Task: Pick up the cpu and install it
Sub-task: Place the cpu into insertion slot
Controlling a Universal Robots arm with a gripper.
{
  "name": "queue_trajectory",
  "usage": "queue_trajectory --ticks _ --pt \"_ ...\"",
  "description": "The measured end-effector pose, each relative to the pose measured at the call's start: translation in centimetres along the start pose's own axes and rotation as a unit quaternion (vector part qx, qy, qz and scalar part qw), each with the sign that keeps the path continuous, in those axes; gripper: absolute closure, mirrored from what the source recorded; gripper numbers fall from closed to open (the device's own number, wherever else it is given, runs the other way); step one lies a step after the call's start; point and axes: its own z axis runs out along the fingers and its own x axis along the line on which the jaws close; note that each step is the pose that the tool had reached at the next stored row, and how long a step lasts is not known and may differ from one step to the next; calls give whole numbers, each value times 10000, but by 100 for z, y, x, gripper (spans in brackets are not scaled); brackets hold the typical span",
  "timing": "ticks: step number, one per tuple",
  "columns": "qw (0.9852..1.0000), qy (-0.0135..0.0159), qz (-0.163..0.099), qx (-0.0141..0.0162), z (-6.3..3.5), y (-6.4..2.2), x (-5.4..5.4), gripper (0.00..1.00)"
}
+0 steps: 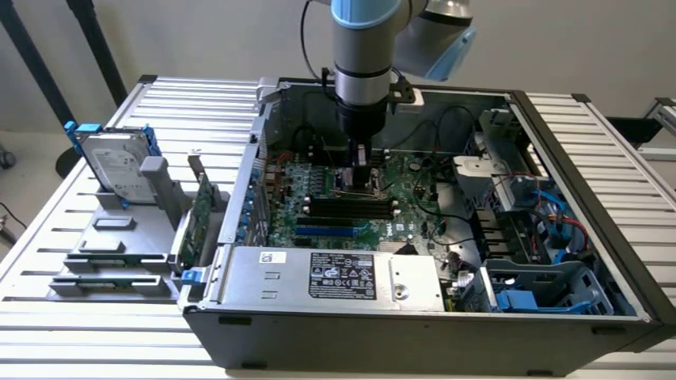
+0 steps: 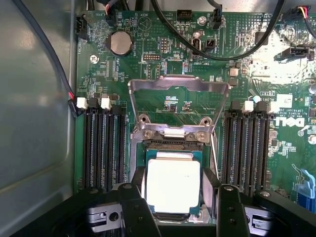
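Observation:
The cpu (image 2: 173, 183), a small flat square chip with a dull silver top and a green rim, sits between the two black fingers (image 2: 132, 210) of my gripper (image 2: 176, 210). The jaws stand close against its two sides and appear shut on it. The chip hangs level directly over the silver metal-framed socket (image 2: 170, 143), whose load plate (image 2: 177, 86) is flipped up and open; whether it touches the socket I cannot tell. In the exterior view my gripper (image 1: 360, 180) reaches straight down into the open computer case (image 1: 227, 261), over the green motherboard (image 1: 412, 206).
Black memory slots (image 2: 101, 148) flank the socket on both sides, and black cables (image 2: 237, 44) arc above it. A hard drive in blue brackets (image 1: 111, 166) stands on a grey rack at the exterior view's left. The power supply (image 1: 328, 273) fills the case's near side.

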Motion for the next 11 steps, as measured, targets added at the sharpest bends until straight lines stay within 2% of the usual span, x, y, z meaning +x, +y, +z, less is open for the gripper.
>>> queue_trajectory --ticks 11 --pt "10000 -3 0 0 33 11 -1 45"
